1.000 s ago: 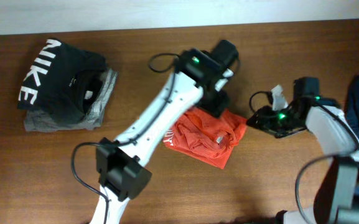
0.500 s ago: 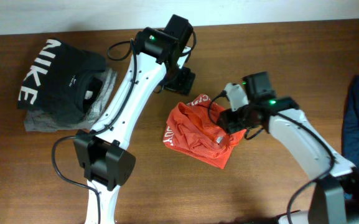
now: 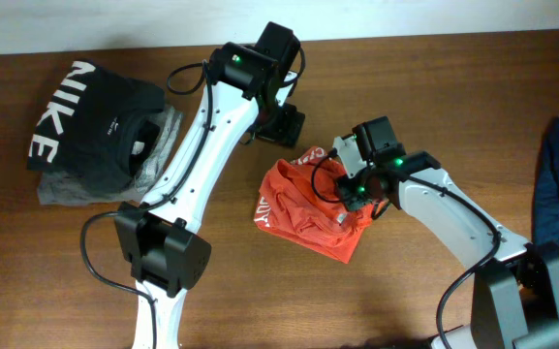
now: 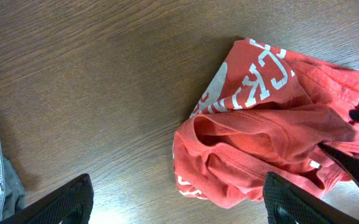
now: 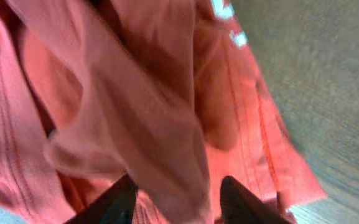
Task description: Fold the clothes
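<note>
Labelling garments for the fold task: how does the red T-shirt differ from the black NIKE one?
The red T-shirt lies crumpled directly on the table, mid-frame. The black NIKE garment sits far left, stacked on a grey garment. The black garment's letters are big, the T-shirt's small. Both carry white lettering.

Overhead now: bright, even, lit softly from above, only faint soft-edged shadows on the table (image 3: 76,262); blown out to flat white along 12 o'clock. Over to the left wrist: sharp across the T-shirt (image 4: 260,130), hot glare on the wood at 7 o'clock, dimmer toward 11 o'clock. Right wrist: smeared and out of focus throughout, cloth folds mushy, wood grain at 2 o'clock just a soft haze
</note>
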{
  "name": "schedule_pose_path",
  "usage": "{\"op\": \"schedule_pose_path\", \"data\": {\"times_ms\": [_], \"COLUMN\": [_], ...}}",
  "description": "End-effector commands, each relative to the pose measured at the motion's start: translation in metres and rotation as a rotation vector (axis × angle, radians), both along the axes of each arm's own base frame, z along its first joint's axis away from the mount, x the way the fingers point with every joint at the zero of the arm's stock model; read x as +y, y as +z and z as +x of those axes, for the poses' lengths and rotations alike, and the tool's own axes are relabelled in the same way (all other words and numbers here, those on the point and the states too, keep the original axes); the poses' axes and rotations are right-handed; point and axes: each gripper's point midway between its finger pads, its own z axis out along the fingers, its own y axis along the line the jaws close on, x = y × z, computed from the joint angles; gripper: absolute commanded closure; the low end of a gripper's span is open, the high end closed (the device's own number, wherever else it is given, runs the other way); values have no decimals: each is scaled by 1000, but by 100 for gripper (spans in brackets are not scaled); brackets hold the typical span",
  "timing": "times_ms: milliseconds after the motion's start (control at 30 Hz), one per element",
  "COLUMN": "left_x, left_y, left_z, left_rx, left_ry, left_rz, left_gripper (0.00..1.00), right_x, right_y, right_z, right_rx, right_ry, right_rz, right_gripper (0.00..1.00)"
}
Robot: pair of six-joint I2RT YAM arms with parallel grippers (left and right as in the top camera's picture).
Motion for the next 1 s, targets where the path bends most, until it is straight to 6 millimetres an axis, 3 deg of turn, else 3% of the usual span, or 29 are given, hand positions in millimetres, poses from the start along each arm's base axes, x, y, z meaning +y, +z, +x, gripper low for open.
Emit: {"op": "schedule_pose_path", "data": {"times_ms": [0,67,133,267,433,533,633,733,867,967], "left_x": [0,0,-1,-2,-1,0,0,1,0,0], "left_y": [2,2,2,3,3,2,2,2,2,2], "left_z": [2,3,4,6,5,3,2,1,2,2], "left_rx": [-7,-8,-13,-20,-17,-9,-4,-2,-3,-3], "left_ry": [1,1,1,1,1,1,1,1,1,1], "left_rz": [-3,-4,-6,-10,-9,-5,-2,-1,-1,-2], "left_gripper": [13,13,6,5,5,5,5,5,5,5], "right_x": [-3,2,10,16,8,7,6,-11,-52,-63], "right_y": [-2,2,6,6,9,12,13,14,21,23], "right_z": [-10,-16,-23,-21,-3,4,8,14,26,31], "right_rx": [37,49,47,19,-57,-91,-106,-136,-191,-198], "right_ry": [8,46,83,106,30,21,15,-38,-243,-318], "right_rz": [-26,-7,-1,-43,-98,-106,-114,-199,-332,-314], "right_gripper": [50,45,41,43,60,62,78,84,86,85]}}
